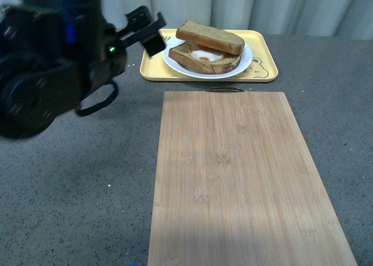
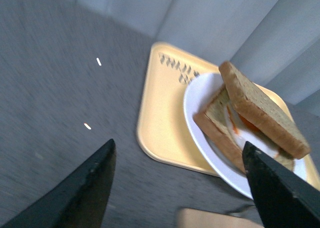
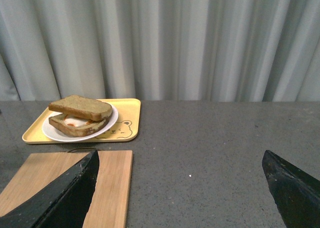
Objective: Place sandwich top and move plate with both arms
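Note:
The plain brown sandwich top (image 1: 211,37) lies askew on the egg-bearing slice (image 1: 205,59) on the small white plate (image 1: 247,60), which sits on the yellow tray. It also shows in the left wrist view (image 2: 262,110) and the right wrist view (image 3: 80,107). My left gripper (image 1: 152,32) is open and empty, held above the table just left of the plate; in its wrist view (image 2: 177,180) the plate (image 2: 200,108) lies ahead to the right, beyond the right finger's tip. My right gripper (image 3: 180,188) is open and empty, well back from the plate (image 3: 107,124), and out of the front view.
The yellow bear-print tray (image 1: 263,65) stands at the back of the grey table, before a pale curtain. A long wooden cutting board (image 1: 233,178) with a metal handle lies in front of the tray, reaching the near edge. The bulky left arm (image 1: 46,73) fills the left side.

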Action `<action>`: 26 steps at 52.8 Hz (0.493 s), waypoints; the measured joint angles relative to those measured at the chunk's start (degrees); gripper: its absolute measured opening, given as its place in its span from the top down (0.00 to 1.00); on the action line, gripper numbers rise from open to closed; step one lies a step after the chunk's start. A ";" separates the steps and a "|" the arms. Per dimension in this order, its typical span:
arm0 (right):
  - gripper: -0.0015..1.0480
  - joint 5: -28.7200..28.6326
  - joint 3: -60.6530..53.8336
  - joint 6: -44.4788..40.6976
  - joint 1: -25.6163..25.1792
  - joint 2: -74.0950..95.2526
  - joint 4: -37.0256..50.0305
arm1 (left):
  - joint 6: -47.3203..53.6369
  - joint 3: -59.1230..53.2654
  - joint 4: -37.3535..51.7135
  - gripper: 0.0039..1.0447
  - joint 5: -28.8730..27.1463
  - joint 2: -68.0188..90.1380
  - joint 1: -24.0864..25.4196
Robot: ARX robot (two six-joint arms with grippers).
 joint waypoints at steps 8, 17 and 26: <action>0.09 0.00 0.00 0.00 0.00 0.00 -0.02 | 22.25 -17.97 19.50 0.59 2.64 -12.59 4.83; 0.09 0.00 0.00 0.00 0.00 0.00 -0.02 | 26.32 -30.77 20.02 0.94 6.25 -22.77 8.35; 0.09 0.00 0.00 0.00 0.00 0.00 -0.02 | 26.86 -39.65 17.51 0.97 9.25 -34.67 11.21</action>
